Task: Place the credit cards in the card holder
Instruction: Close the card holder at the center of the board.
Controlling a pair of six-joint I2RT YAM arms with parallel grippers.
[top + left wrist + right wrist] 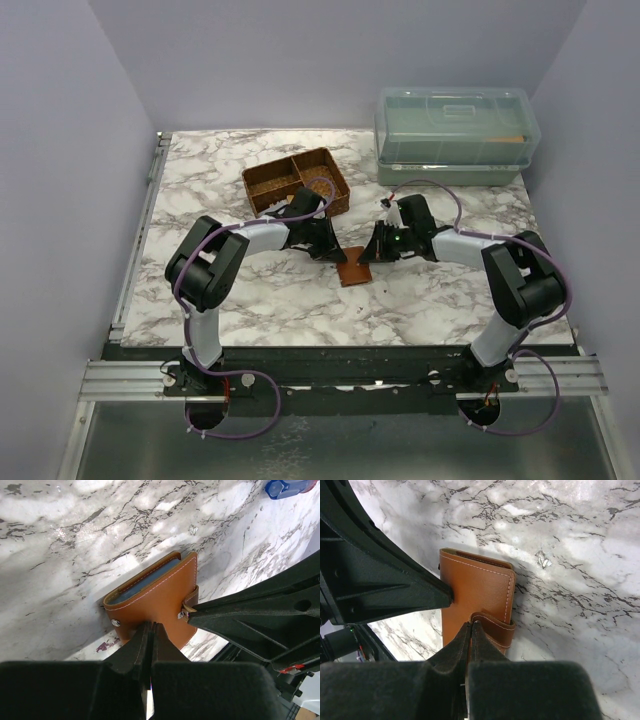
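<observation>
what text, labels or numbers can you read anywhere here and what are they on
No text can be read in any view.
card holder: plain leather, stitching and snaps only, no brand visible.
purple mark on the table: too blurred to read.
lidded plastic box: no label legible.

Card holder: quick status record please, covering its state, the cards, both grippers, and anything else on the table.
card holder: folded shut, lying flat on the marble table
cards: blue-grey edges showing inside the fold
strap: curled over the holder's edge, seems unsnapped
left gripper: shut, tips against the holder's edge
right gripper: shut, tips at the strap; cannot tell whether it pinches it
elsewhere: brown divided basket, lidded clear box
</observation>
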